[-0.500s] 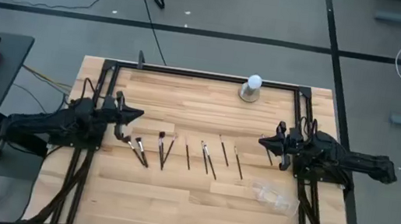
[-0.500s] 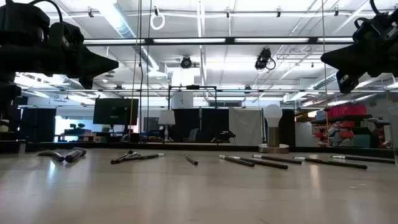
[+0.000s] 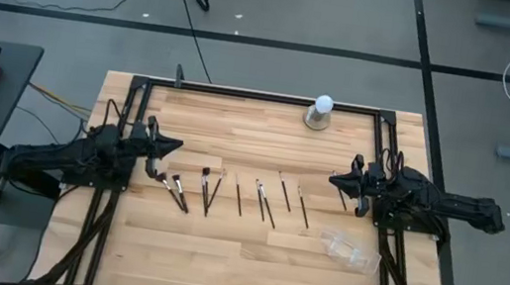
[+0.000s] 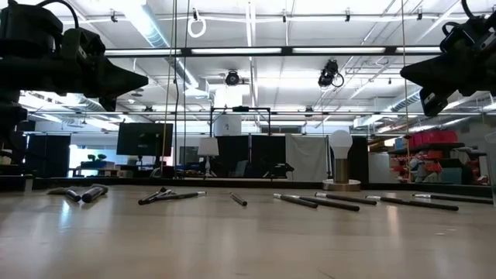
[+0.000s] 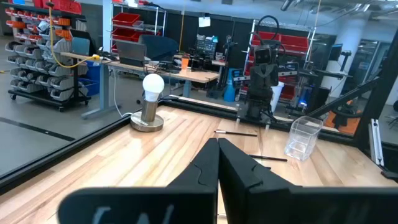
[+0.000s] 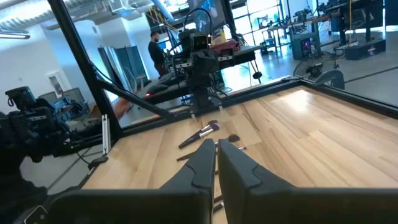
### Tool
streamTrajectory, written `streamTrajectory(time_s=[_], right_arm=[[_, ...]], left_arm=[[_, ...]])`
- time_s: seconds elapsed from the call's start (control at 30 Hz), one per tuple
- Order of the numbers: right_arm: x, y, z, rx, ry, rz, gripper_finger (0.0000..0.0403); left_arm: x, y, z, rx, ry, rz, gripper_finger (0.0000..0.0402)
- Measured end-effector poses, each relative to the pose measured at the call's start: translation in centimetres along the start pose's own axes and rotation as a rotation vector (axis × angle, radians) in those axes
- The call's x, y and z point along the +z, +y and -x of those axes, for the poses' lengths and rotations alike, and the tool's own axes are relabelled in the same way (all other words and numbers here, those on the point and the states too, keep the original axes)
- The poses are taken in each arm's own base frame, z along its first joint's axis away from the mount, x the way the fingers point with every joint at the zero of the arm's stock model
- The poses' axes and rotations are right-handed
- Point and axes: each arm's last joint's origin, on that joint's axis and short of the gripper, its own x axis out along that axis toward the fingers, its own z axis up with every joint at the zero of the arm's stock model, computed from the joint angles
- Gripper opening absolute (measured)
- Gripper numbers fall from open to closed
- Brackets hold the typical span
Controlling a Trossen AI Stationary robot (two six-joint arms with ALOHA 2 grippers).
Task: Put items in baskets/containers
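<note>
Brushes (image 3: pixel 228 193) lie in a loose row across mid-surface, the clear organiser (image 3: pixel 348 251) near the right front edge. Left gripper (image 3: pixel 170 148) and right gripper (image 3: pixel 335 181) hover at either end, jaws together, bare wood between.

Both arms are matte black throughout, built of blocky, angular housings. From above, the left arm (image 3: pixel 73 159) and right arm (image 3: pixel 436 203) each show a thick body narrowing to a pointed tip, with thin dark cables looped along the upper side. The left gripper (image 5: pixel 217 163) and right gripper (image 6: pixel 215 158) carry smooth, wedge-shaped black fingers with stepped outer edges. No markings are legible.
</note>
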Motion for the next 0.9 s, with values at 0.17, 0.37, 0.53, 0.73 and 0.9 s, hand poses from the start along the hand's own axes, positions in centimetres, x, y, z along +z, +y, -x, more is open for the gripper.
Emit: streamTrajectory(time_s=[0.17, 0.37, 0.53, 0.73, 0.9], right_arm=[[0.0, 0.0, 0.0, 0.000, 0.000, 0.000, 0.0023], [0.0, 0.0, 0.0, 0.000, 0.001, 0.000, 0.0023], [0.0, 0.0, 0.0, 0.000, 0.000, 0.000, 0.0023], [0.7, 0.1, 0.0, -0.013, -0.077, 0.007, 0.0023], [2.2, 0.3, 0.2, -0.034, -0.258, -0.095, 0.0023]], left_arm=[[0.0, 0.0, 0.0, 0.000, 0.000, 0.000, 0.0005], [0.0, 0.0, 0.0, 0.000, 0.000, 0.000, 0.0005], [0.0, 0.0, 0.0, 0.000, 0.000, 0.000, 0.0005], [0.0, 0.0, 0.0, 0.000, 0.000, 0.000, 0.0005], [0.0, 0.0, 0.0, 0.000, 0.000, 0.000, 0.0005]])
